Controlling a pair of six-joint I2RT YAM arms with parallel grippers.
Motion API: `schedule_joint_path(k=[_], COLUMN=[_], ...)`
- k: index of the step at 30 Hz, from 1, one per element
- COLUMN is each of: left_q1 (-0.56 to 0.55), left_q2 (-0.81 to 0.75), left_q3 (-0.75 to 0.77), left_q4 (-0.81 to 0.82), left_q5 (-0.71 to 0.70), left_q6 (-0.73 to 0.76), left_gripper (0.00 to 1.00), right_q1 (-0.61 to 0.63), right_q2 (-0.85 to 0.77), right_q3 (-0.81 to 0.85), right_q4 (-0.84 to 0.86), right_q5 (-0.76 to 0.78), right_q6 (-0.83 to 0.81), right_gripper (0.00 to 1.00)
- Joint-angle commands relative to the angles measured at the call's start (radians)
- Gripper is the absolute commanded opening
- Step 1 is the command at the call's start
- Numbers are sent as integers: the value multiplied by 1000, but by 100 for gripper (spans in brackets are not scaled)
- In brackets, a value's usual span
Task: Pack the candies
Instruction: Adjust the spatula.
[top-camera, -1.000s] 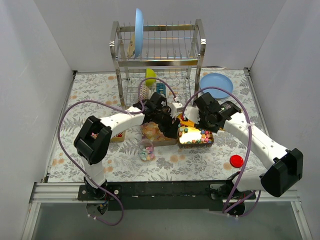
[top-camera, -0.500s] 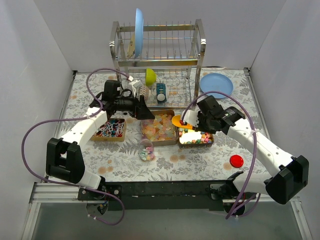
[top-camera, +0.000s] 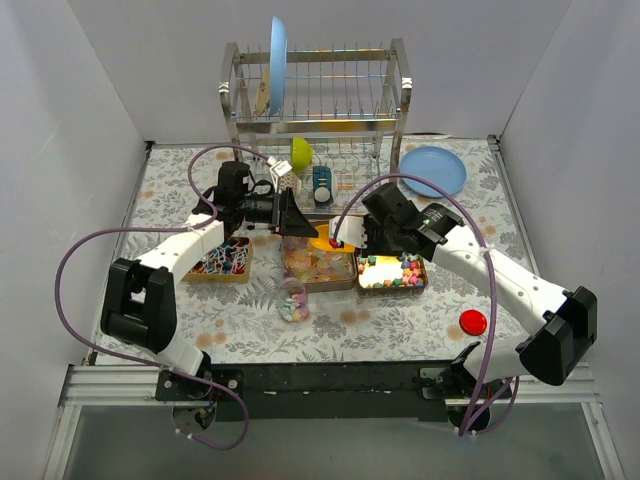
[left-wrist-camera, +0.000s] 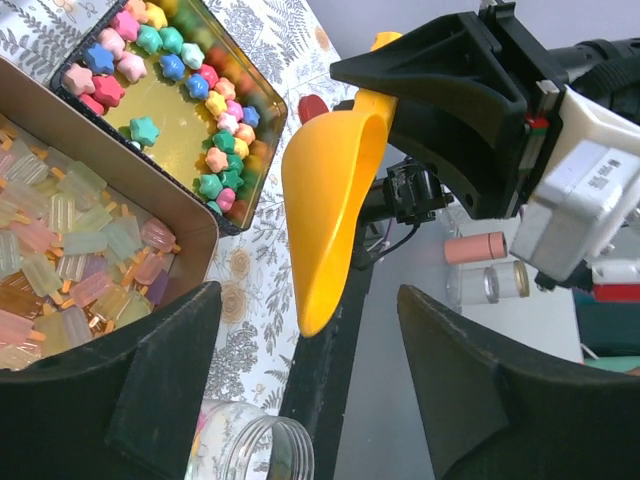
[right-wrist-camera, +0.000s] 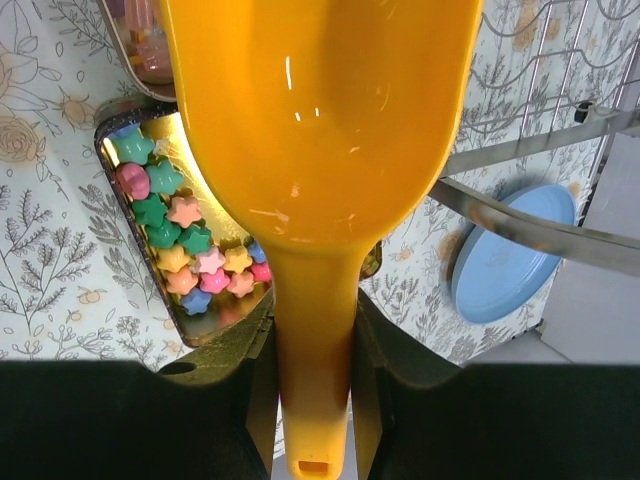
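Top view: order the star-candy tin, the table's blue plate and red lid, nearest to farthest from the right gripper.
1. Metal tin of star candies, beside the right gripper.
2. Flat-lying blue plate, back right.
3. Red round lid, front right.

Pale translucent candies (top-camera: 318, 268) lay in the middle rectangular metal tin (top-camera: 322, 288); a clear glass jar (top-camera: 293, 300) stood just before it, the red round lid (top-camera: 473, 322) well right.
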Motion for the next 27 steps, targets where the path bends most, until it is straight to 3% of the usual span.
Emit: schedule_joint_path(k=[1,5,9,13,17,18,20,22,23,27], left_q1=[0,0,2,2,5,6,12,15,15,17], left_q2=[12,24,38,49,52,53,50,52,55,66], left_q3=[28,20,6,-17,-24,-23,-24,-29,-32,-37], left_q4=[54,85,123,198,195,186,166,163,165,168], left_q5=[41,76,113,165,194,199,205,223,229,243], left_q6=[-33,-59,-85,-132,-119,-108,-80,-77,-76,-77], left_gripper=[65,54,35,0,0,0,0,0,0,0], right_q1=[20,36,54,60,59,56,19,-41,-58,-98], right_q2=[22,46,65,73,65,59,27,-28,-48,-124], right_q3=[70,93,110,116,112,113,119,106,96,29], right_q4=[47,57,61,67,57,44,20,26,38,112], right_q5=[-6,-4,-15,-27,-70,-96,-259,-383,-485,-627], right_q6=[11,19,19,43,54,56,66,79,100,125], right_gripper=[1,1,1,1,1,20,41,50,62,64])
